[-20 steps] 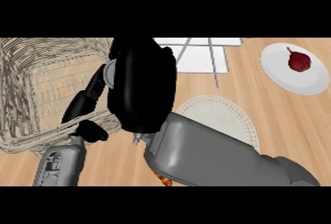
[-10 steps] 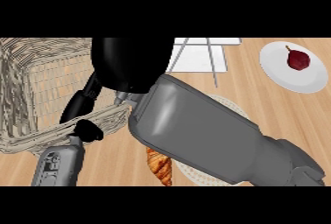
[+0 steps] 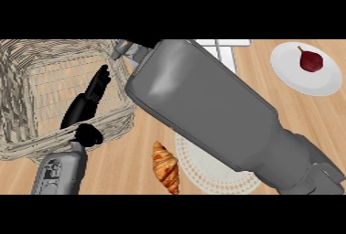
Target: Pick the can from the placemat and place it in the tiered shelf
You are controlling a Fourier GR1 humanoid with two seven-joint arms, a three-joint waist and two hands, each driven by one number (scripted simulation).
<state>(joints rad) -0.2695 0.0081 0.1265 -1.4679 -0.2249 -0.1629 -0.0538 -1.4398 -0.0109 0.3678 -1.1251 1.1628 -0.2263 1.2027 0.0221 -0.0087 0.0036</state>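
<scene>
No can shows in the head view. The round white lace placemat (image 3: 219, 171) lies at the bottom centre, partly under my right forearm (image 3: 202, 105). That grey forearm runs from the lower right up to the top edge, beside the wicker basket at the left. My right hand is past the top edge and hidden. My left hand (image 3: 84, 103) stands open, fingers straight up, over the basket's front rim.
A croissant (image 3: 166, 167) lies on the wooden counter just left of the placemat. A white plate (image 3: 317, 84) with a red pear (image 3: 310, 61) sits at the upper right. The white tiered shelf peeks out at the top behind the forearm.
My right forearm has swung up and away, carrying its hand out past the top edge. The croissant and more of the placemat have come into sight. The left hand has barely moved.
</scene>
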